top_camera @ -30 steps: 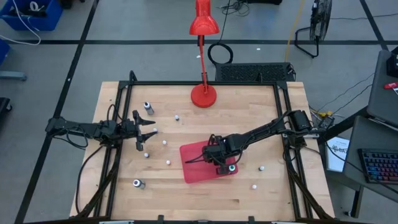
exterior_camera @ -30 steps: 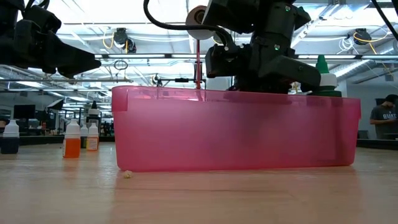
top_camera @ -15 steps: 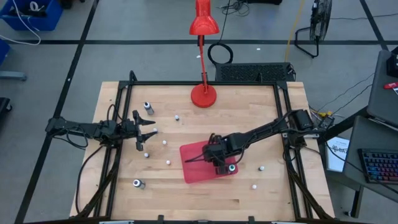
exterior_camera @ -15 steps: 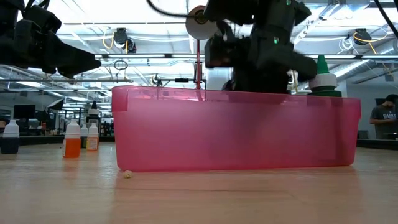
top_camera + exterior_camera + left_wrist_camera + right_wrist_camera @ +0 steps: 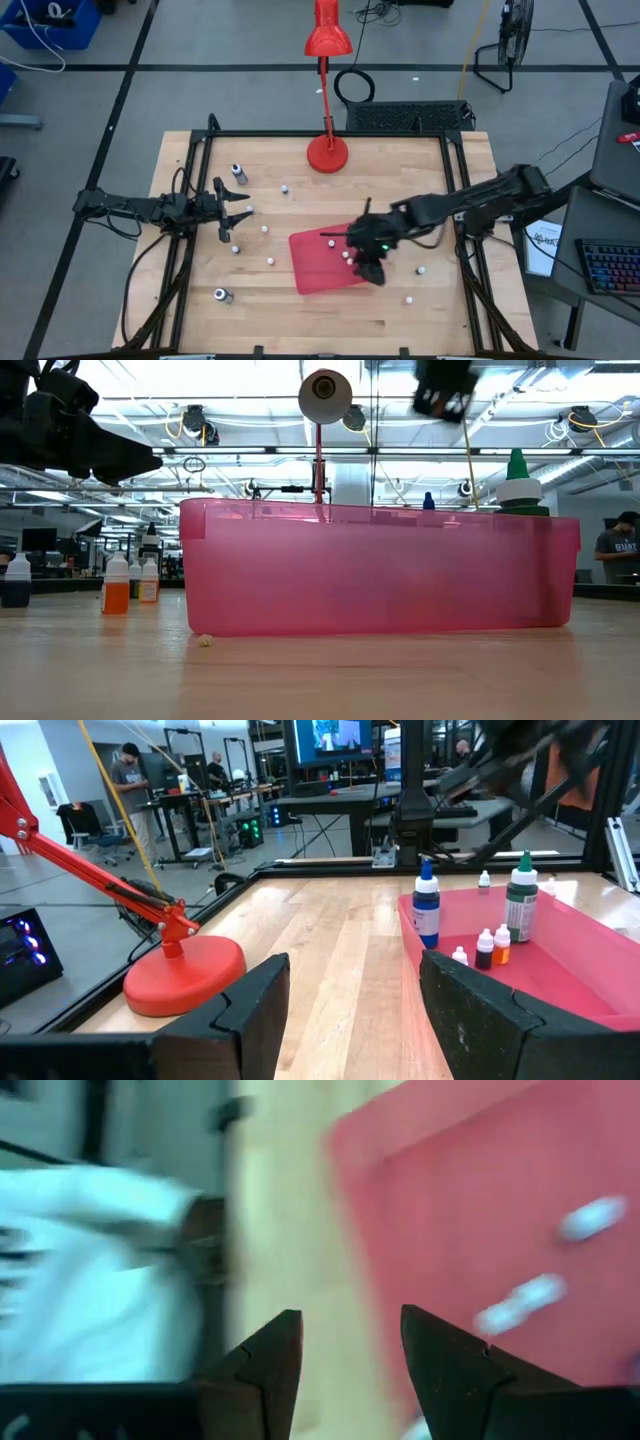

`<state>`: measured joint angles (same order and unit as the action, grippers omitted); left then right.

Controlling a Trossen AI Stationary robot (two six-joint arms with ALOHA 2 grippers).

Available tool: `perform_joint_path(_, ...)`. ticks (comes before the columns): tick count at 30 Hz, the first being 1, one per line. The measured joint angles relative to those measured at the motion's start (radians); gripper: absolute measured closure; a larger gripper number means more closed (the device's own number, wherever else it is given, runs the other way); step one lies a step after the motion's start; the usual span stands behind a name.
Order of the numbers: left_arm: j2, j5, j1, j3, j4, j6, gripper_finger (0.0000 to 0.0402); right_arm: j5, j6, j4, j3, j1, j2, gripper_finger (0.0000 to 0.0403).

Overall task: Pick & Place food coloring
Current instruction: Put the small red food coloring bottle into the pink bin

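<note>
The food coloring bottles are partly in the red tray (image 5: pixel 318 262) and partly scattered on the table. In the left wrist view a blue bottle (image 5: pixel 426 910), a green-capped bottle (image 5: pixel 520 906) and small white bottles (image 5: pixel 485 946) stand upright in the tray. My right gripper (image 5: pixel 371 270) hangs open above the tray's near right corner, high over its rim (image 5: pixel 443 400), holding nothing (image 5: pixel 345 1350). My left gripper (image 5: pixel 236 213) waits open over the table's left side (image 5: pixel 350 1010), with a small white bottle (image 5: pixel 248 210) close by its fingertips.
Loose white bottles lie left of the tray (image 5: pixel 271 261) and right of it (image 5: pixel 421 270). Grey vials stand at the far left (image 5: pixel 240 173) and near left (image 5: pixel 222 295). The red lamp's base (image 5: pixel 328 153) sits at the far edge. The low view shows orange and dark bottles (image 5: pixel 117 585).
My right gripper has risen up out of the tray and swung a little toward the table's right, the arm pulling back with it. The green-capped bottle it was beside stays standing in the tray. My left arm has kept still.
</note>
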<state>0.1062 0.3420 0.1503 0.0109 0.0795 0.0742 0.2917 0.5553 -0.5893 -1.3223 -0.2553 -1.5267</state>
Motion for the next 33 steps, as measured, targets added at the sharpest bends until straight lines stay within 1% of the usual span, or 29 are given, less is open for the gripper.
perform_joint_path(1, 0.0, 0.0, 0.0, 0.0, 0.0, 0.0, 0.0176, 0.023, 0.045, -0.003, 0.003, -0.019, 0.025, 0.0246)
perform_joint_path(4, 0.0, 0.0, 0.0, 0.0, 0.0, 0.0, 0.0176, 0.01, 0.13, -0.07, 0.016, -0.093, 0.086, 0.025)
perform_joint_path(5, 0.0, 0.0, 0.0, 0.0, 0.0, 0.0, 0.0176, -0.026, 0.146, -0.095, 0.02, -0.123, 0.101, 0.0251)
perform_joint_path(8, 0.0, 0.0, 0.0, 0.0, 0.0, 0.0, 0.0176, -0.199, 0.241, -0.226, 0.028, -0.211, 0.126, 0.0249)
perform_joint_path(12, 0.0, 0.0, 0.0, 0.0, 0.0, 0.0, 0.0176, -0.413, 0.369, -0.509, 0.03, -0.3, 0.123, 0.0242)
perform_joint_path(15, 0.0, 0.0, 0.0, 0.0, 0.0, 0.0, 0.0176, -0.554, 0.368, -0.644, 0.031, -0.321, 0.117, 0.0243)
perform_joint_path(17, 0.0, 0.0, 0.0, 0.0, 0.0, 0.0, 0.0176, -0.607, 0.332, -0.64, 0.041, -0.322, 0.118, 0.0243)
perform_joint_path(20, 0.0, 0.0, 0.0, 0.0, 0.0, 0.0, 0.0176, -0.605, 0.23, -0.558, 0.086, -0.311, 0.117, 0.0239)
perform_joint_path(23, 0.0, 0.0, 0.0, 0.0, 0.0, 0.0, 0.0176, -0.601, 0.157, -0.463, 0.165, -0.285, 0.117, 0.0235)
perform_joint_path(30, 0.0, 0.0, 0.0, 0.0, 0.0, 0.0, 0.0176, -0.517, 0.125, -0.362, 0.331, -0.143, 0.116, 0.023)
perform_joint_path(33, 0.0, 0.0, 0.0, 0.0, 0.0, 0.0, 0.0176, -0.487, 0.065, -0.282, 0.381, -0.091, 0.117, 0.0229)
